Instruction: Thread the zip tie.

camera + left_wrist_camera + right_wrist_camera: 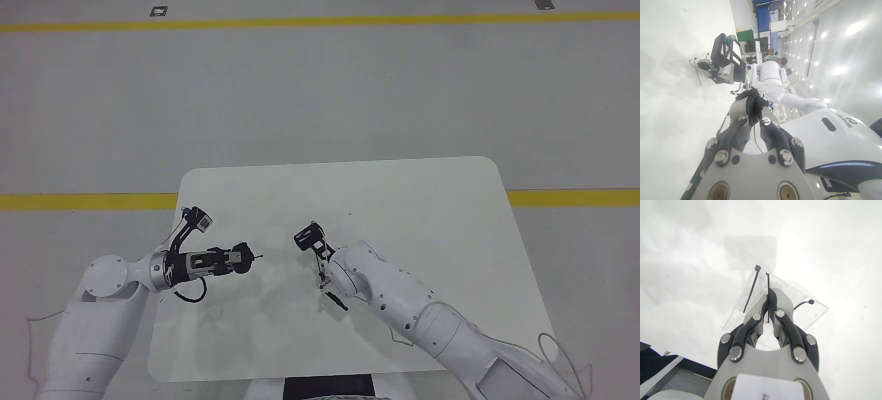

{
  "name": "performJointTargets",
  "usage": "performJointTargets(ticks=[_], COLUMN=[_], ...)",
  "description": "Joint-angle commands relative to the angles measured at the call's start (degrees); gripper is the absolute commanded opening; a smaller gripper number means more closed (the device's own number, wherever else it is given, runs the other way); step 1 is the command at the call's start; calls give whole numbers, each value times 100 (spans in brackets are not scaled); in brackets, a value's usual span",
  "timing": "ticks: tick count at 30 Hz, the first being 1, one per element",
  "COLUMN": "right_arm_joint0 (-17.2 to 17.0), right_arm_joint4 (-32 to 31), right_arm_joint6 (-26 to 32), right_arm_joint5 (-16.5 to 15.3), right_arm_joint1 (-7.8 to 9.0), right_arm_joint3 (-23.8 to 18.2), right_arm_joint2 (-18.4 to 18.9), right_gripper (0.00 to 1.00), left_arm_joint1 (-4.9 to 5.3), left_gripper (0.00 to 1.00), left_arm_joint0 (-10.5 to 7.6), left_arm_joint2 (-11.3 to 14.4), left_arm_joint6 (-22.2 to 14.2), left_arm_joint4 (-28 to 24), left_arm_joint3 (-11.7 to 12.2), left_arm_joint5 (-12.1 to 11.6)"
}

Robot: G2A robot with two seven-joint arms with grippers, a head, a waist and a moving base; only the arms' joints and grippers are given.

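- The white table (pixel 420 200) carries a clear plate (pixel 738 317), which lies flat beneath the right arm.
- The right gripper (pixel 769 298) hangs over that plate, clenched on the zip tie (pixel 768 283). The strap runs up between the pads and its head pokes out beyond them.
- The left gripper (pixel 753 98) sits apart to the side, pinched on a black strap (pixel 755 132) that trails back between its fingers. It is probably another tie.
- Two spare ties (pixel 753 289) (pixel 806 303) rest on the plate.
- The zip tie looks light, thin and springy, slick along its length. A hold close behind the tip should keep it from bending during threading.
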Motion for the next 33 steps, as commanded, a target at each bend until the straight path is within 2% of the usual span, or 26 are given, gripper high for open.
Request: performJointTargets(ticks=[1, 15, 19, 26, 30, 33], right_arm_joint0=[-13, -340, -477, -835, -1142, -1361], right_arm_joint4=[-16, -270, -135, 569, 1358, 1981], right_arm_joint6=[13, 319, 244, -314, -829, -1100], right_arm_joint5=[-5, -277, -392, -547, -649, -898], right_arm_joint1=[-5, 128, 169, 248, 303, 349], right_arm_joint3=[-36, -762, -977, -1401, -1678, -1826], right_arm_joint2=[22, 481, 686, 1262, 1784, 2141], right_gripper=[0, 0, 0, 0, 0, 0], left_arm_joint1=[0, 0, 0, 0, 0, 0], left_gripper=[0, 0, 0, 0, 0, 0], left_arm_joint0=[0, 0, 0, 0, 0, 0], left_arm_joint2=[0, 0, 0, 0, 0, 0], left_arm_joint6=[0, 0, 0, 0, 0, 0], left_arm_joint4=[0, 0, 0, 0, 0, 0], left_arm_joint3=[0, 0, 0, 0, 0, 0], left_arm_joint5=[0, 0, 0, 0, 0, 0])
